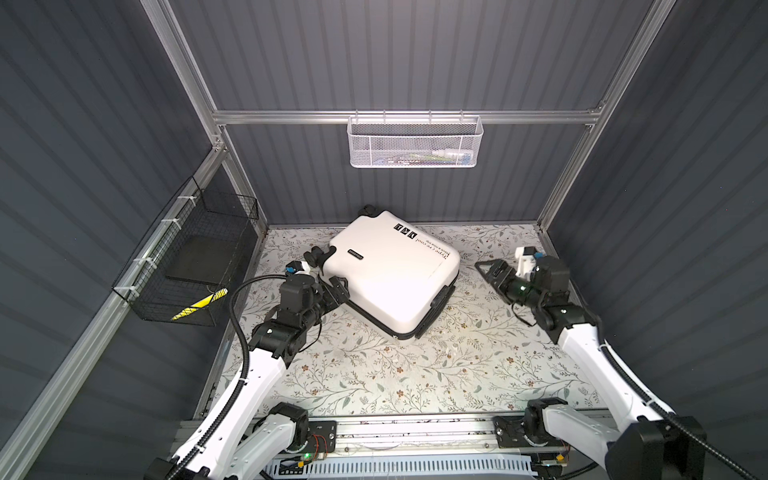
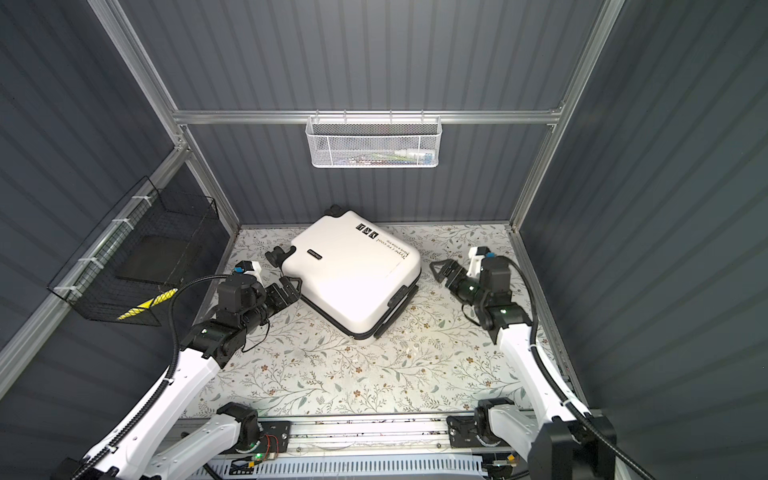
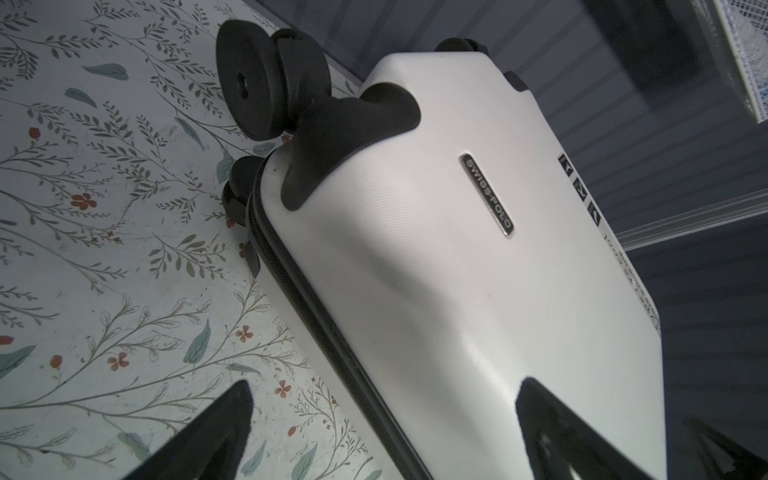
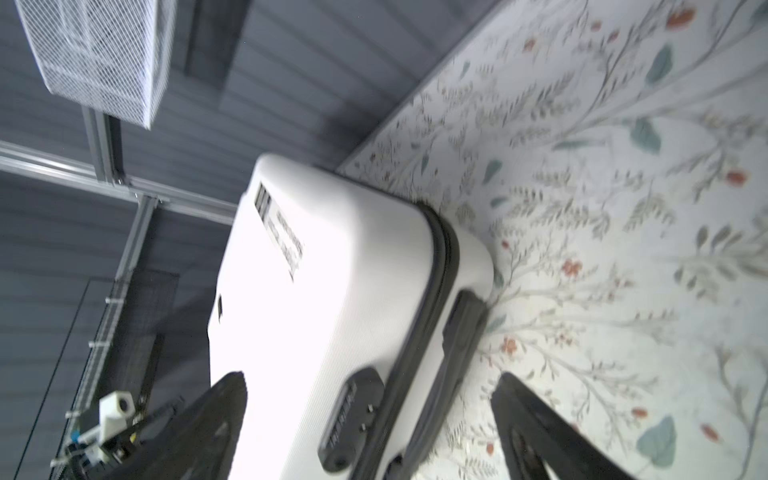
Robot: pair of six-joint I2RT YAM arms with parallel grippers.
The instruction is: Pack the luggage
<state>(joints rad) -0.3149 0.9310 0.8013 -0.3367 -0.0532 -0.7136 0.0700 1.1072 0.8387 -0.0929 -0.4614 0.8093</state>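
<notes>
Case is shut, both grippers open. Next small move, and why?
Probably ease the right gripper in to the zipper of the luggage: it lies flat and closed, that gripper is open and apart from it, and the open left gripper sits by its wheel-end edge, able to brace.

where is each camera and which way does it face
Both top views: high behind the arms, looking down at the white hard-shell suitcase on the floral table; both arms show.
Left wrist: on that arm, facing the suitcase's wheel end; open left gripper shows.
Right wrist: likewise, facing its handle side; open right gripper shows.
All share the suitcase.
</notes>
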